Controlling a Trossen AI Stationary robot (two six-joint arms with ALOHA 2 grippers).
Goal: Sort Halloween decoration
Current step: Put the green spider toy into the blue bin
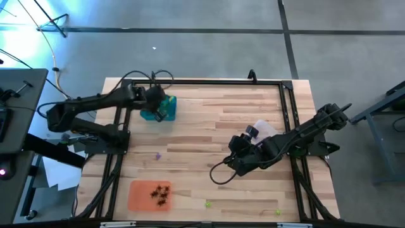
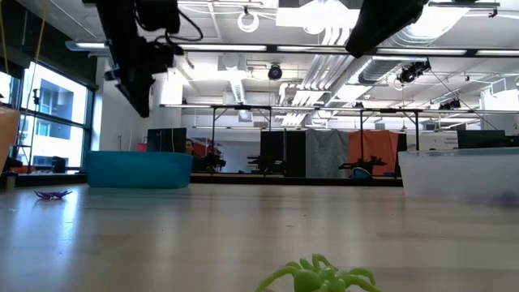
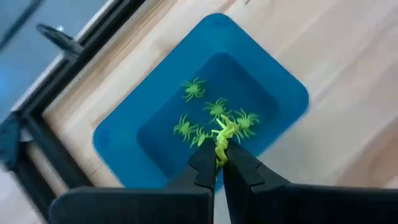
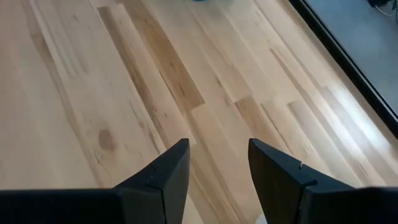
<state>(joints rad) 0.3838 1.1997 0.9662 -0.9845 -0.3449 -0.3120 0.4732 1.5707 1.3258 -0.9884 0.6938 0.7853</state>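
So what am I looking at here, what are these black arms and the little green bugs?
Two robot arms work at a wooden table. One picture looks down from above, one looks level across the tabletop, and two come from cameras on the arms' wrists. The left pincer is shut on a yellow-green spider, above a teal tray holding more. The right pincer is open and empty over bare wood. An orange tray holds black spiders; a purple spider lies loose.

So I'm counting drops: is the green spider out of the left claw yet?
No. The left claw is shut on a yellow-green spider, above the teal tray.
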